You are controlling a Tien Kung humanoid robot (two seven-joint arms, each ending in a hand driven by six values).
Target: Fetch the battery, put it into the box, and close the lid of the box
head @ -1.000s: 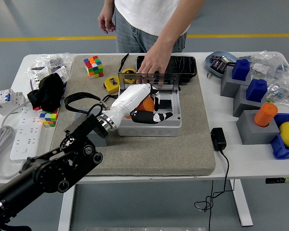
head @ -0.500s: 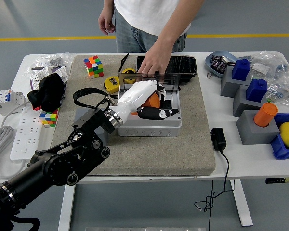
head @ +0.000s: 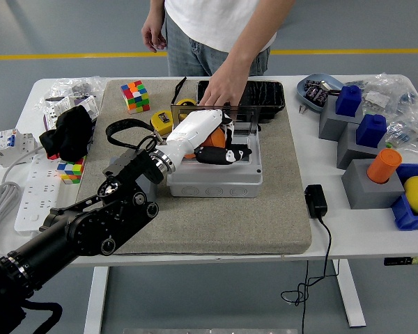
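Since the earlier frames the left hand [head: 207,142] has moved slightly down and a little toward the far side, so it now sits slightly lower over the grey box [head: 214,172] than before, and the forearm has swung in closer to the box's left wall. Its white back faces up, and the black fingers [head: 219,156] are curled around an orange thing [head: 210,139], which shows only as a small patch under the palm. I believe it is the battery, but most of it is hidden, so I cannot tell whether it already rests on the floor of the box or hangs just above it. At the far edge of the box the clear lid [head: 230,118] stands upright and open, and a person's hand [head: 225,89] rests on its top edge, the fingers pointing down at it. This hand has not changed its place. The person stands at the far side of the table, and the other hand [head: 153,31] hangs beside the body. Behind the lid lies a black tray [head: 265,94], and the box stands on a grey mat [head: 279,209] which covers the middle of the white table [head: 355,229]. Left of the lid I see a yellow tape measure [head: 161,122], and farther left a colour cube [head: 135,95] on the mat. No right arm of the robot is in view.
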